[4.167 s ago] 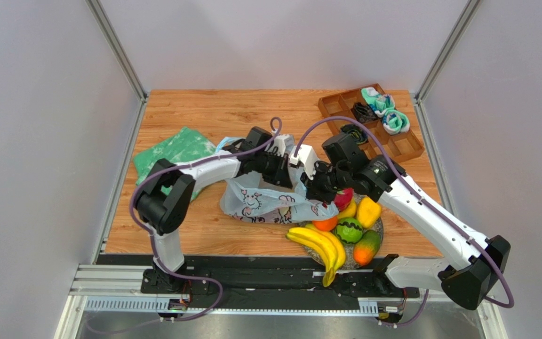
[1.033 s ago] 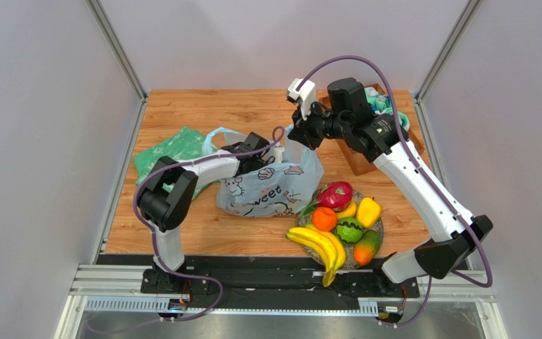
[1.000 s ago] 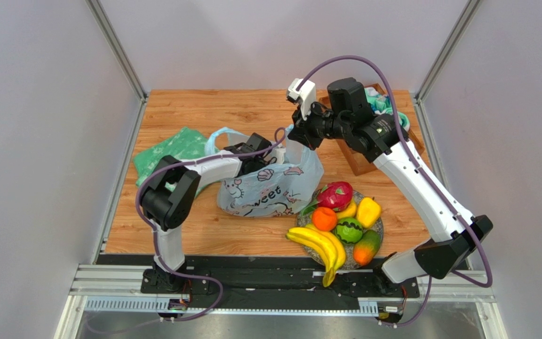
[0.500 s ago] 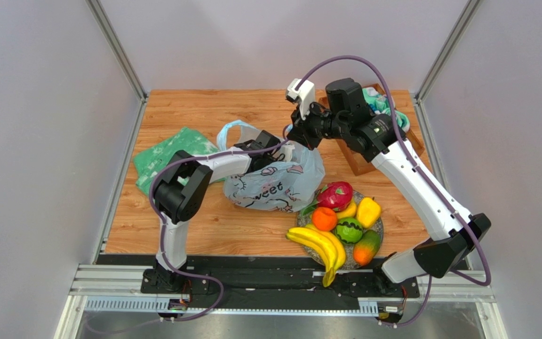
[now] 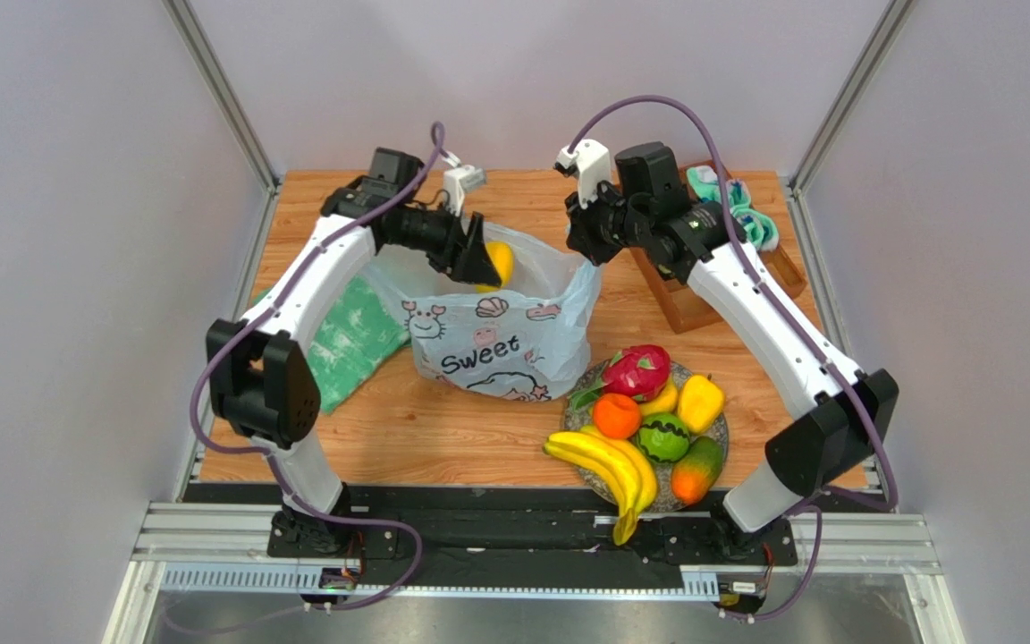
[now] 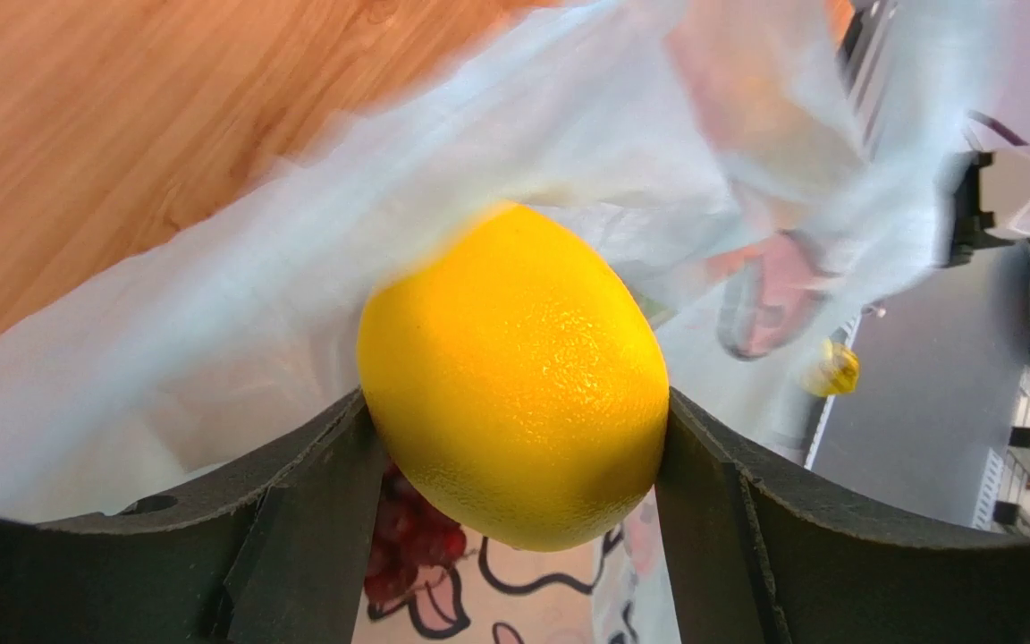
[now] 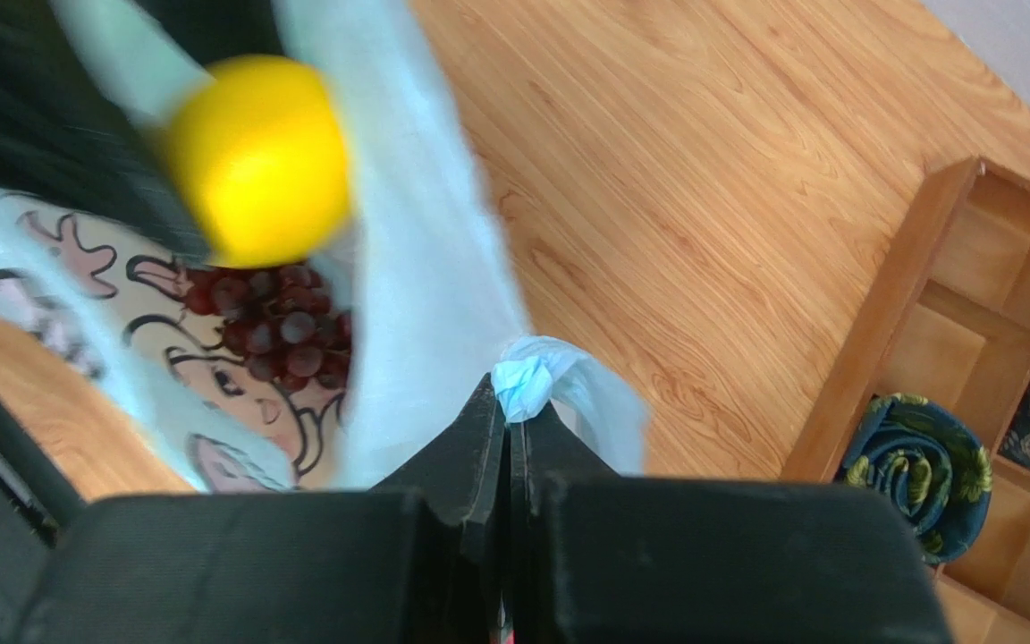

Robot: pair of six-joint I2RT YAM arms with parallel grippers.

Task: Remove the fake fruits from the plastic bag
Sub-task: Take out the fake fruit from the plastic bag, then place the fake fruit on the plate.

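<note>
The pale-blue plastic bag (image 5: 500, 336) stands upright mid-table with its mouth held open. My right gripper (image 5: 577, 228) is shut on the bag's bunched handle (image 7: 523, 383) and holds it up. My left gripper (image 5: 478, 252) hangs just above the bag's mouth, shut on a round yellow fruit (image 6: 514, 376) that sits between both fingers; the same fruit (image 5: 495, 260) shows from above. Dark purple grapes (image 7: 272, 336) lie inside the bag. On the plate (image 5: 719, 436) at the front right lie bananas (image 5: 608, 470), a dragon fruit (image 5: 636, 370), an orange (image 5: 617, 416), a mango (image 5: 697, 470) and green and yellow pieces.
A green patterned cloth (image 5: 346, 336) lies left of the bag, under my left arm. A wooden compartment tray (image 5: 695, 295) with rolled socks (image 5: 735, 215) stands at the back right, close behind my right arm. Frame posts rise at both back corners.
My left gripper has come up out of the bag with the yellow fruit and swung back and up. The bag now stands taller and more open. My right gripper still holds the handle.
</note>
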